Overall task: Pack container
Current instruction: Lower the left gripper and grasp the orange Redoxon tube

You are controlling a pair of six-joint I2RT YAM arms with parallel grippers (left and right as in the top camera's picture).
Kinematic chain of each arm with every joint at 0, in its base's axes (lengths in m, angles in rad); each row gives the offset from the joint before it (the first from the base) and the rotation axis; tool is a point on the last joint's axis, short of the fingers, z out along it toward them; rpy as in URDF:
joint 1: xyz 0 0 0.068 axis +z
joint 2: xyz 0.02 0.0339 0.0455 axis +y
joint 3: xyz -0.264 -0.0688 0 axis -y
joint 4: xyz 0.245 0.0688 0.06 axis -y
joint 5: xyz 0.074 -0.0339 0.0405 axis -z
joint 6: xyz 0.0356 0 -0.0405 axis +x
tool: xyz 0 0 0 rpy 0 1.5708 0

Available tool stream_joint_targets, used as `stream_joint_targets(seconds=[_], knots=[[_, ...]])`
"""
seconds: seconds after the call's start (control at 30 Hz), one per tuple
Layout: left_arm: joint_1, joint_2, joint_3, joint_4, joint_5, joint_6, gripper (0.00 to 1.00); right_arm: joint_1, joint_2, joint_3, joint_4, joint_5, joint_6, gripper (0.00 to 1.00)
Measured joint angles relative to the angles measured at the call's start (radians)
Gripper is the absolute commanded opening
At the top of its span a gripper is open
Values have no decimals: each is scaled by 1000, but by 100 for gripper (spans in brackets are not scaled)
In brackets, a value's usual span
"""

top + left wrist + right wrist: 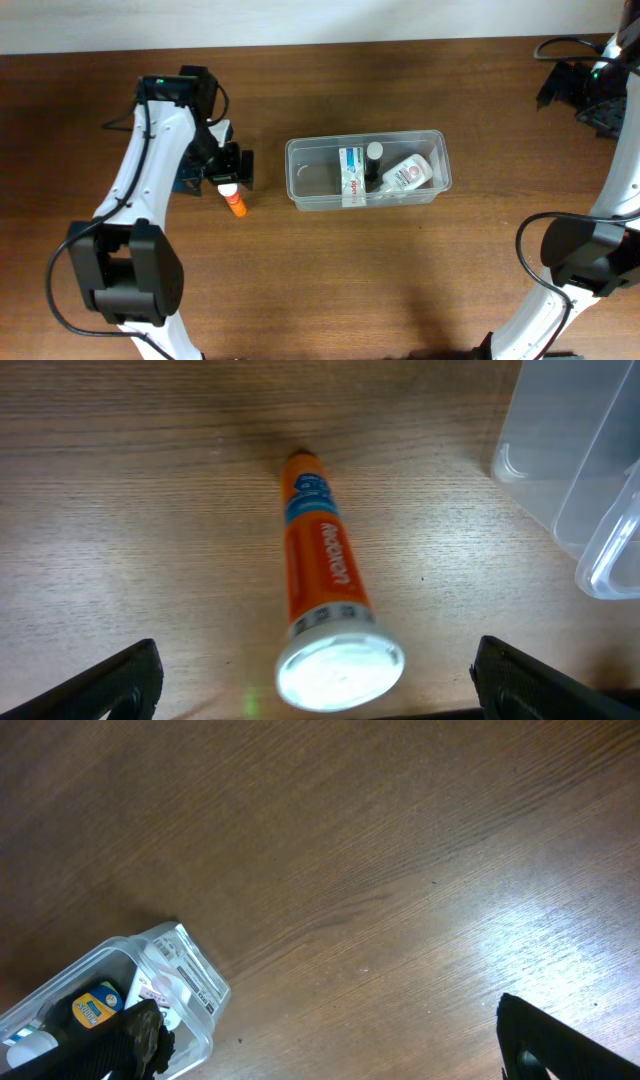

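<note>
Even light, glare on tabletop [560, 950]

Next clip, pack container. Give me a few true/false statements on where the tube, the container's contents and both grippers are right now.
1. The orange tube stands on the table, outside the container. True.
2. The left gripper has its jaws shut on the tube. False: the jaws stand open above it, and the tube stands loose on the table.
3. A box and a white bottle lie in the container. True.
4. The right gripper hovers over the container. False: it is off to one side over bare table, jaws open and empty.
</note>
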Motion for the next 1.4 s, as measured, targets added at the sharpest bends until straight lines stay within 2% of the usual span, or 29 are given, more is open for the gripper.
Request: stream_joint_targets(seconds=[0.3,0.63,0.93,1.07,1.27,1.37,1.4], knots=[[-16,8,0,8,-23,-4,99,0,0,0,0,0,-1,98],[-24,8,-14,83,-52,-8,99,0,0,0,0,0,-1,98],[-24,8,-123,121,-53,-11,99,0,0,0,0,0,0,98],[-24,11,-166,185,-53,-11,99,0,0,0,0,0,-1,98],[-24,11,-174,218,-53,-11,99,0,0,0,0,0,0,98],[-24,11,-174,222,-53,-13,89,0,0,0,0,0,0,98],[-24,11,-174,222,-53,-14,82,0,0,0,0,0,0,98]])
